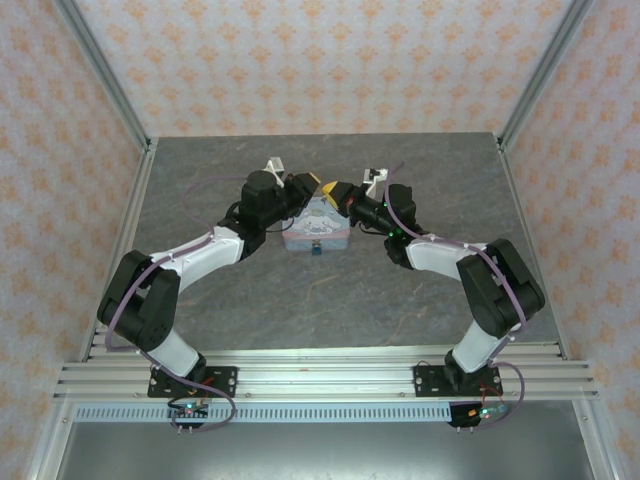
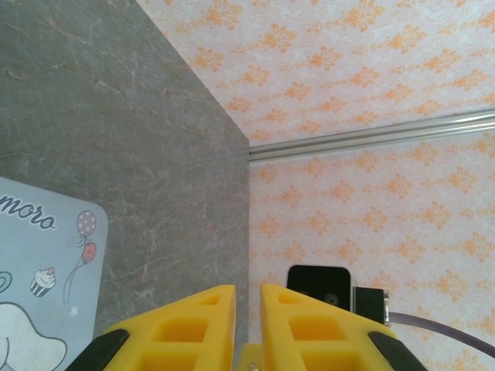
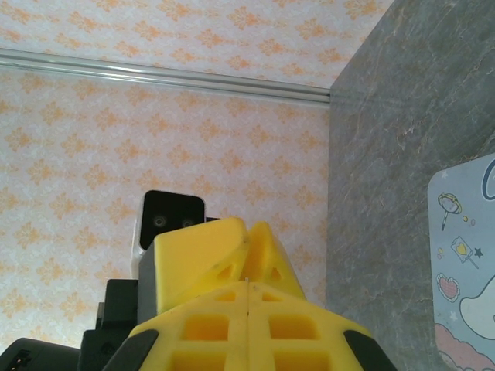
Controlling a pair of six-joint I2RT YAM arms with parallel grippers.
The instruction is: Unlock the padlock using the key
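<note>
Left gripper [image 1: 310, 184] hovers over the far left part of a cartoon-print tin [image 1: 318, 230], mid-table toward the far side. In the left wrist view its yellow fingers [image 2: 205, 328] stand slightly apart, with a thin slot between them and a small yellow piece with a shiny spot visible low in it; left gripper [image 2: 247, 301] points out past the tin lid [image 2: 39, 294] toward the far wall. Right gripper [image 1: 334, 191] comes in from the right and its tip sits just beside the left one, above the tin's far edge. In the right wrist view the right gripper [image 3: 248, 232] has its fingers [image 3: 201, 251] pressed together along a closed seam; cannot tell if anything thin is pinched. A corner of the tin [image 3: 468, 263] shows low on the right there. Padlock [image 1: 316, 250], small and teal, hangs at the middle of the tin's near side, touching it, just above the grey table [image 1: 250, 310]. Both grippers are well apart from the padlock, on the opposite side of the tin.
</note>
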